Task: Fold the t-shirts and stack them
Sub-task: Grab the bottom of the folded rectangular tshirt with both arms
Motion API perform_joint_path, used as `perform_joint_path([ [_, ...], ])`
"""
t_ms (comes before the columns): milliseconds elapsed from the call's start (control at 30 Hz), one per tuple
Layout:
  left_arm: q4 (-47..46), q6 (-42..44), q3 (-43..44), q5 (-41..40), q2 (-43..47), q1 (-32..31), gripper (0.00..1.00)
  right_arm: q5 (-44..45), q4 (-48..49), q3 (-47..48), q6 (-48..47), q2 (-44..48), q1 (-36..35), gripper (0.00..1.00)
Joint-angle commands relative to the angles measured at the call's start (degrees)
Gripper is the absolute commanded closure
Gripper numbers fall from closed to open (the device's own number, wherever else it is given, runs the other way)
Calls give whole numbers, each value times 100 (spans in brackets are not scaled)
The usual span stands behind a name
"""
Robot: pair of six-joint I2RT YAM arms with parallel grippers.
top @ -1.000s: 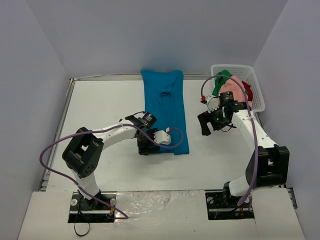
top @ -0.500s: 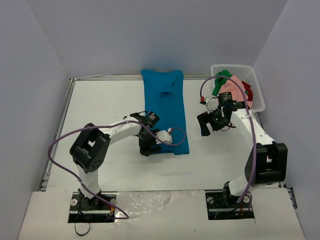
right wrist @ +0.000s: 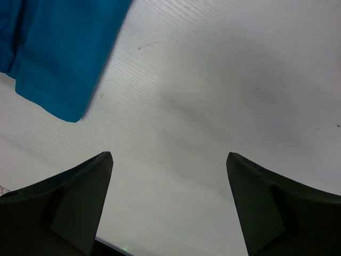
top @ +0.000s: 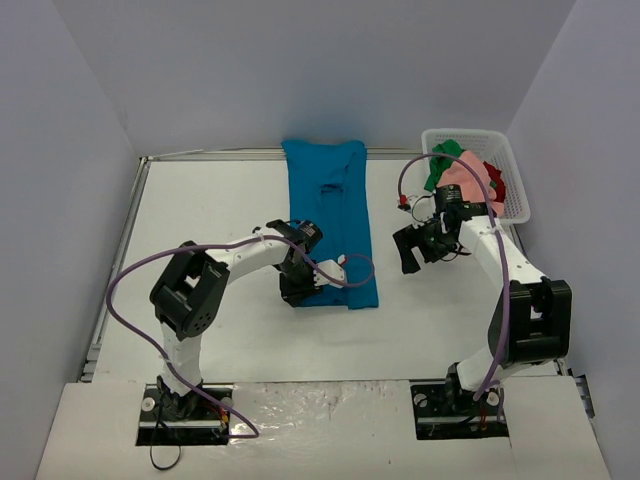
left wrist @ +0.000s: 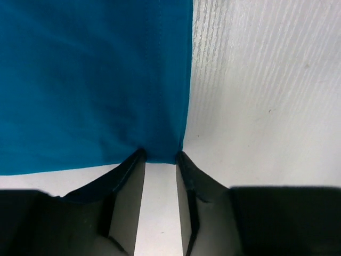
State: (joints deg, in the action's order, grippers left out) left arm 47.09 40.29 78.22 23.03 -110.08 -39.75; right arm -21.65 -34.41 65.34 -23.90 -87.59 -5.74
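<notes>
We read left gripper (left wrist: 160,156) narrowed on near-left corner of teal-blue t-shirt (left wrist: 80,80), for folding; pinch uncertain. Right gripper (right wrist: 169,160) wide open, idle right.

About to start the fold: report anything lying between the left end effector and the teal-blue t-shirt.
Nothing visible does. The left end effector has its tips astride the near-left corner hem of the teal-blue t-shirt, with only bare table beside it.
</notes>
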Motion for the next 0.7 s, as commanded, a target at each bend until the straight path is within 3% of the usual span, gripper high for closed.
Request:
perform_joint_path([
  [0, 283, 67, 150, 97, 31, -7, 73, -112, -118, 119, -45, -30, -59, 16],
  [167, 91, -39, -16, 97, 180, 11, 94, -50, -145, 137, -44, 31, -77, 17],
  [433, -191, -267, -298, 53, 461, 63, 98, -85, -302, 154, -158, 154, -85, 21],
  [667, -630, -934, -561, 79, 803, 195, 98, -726, -557, 49, -580, 707, -226, 22],
])
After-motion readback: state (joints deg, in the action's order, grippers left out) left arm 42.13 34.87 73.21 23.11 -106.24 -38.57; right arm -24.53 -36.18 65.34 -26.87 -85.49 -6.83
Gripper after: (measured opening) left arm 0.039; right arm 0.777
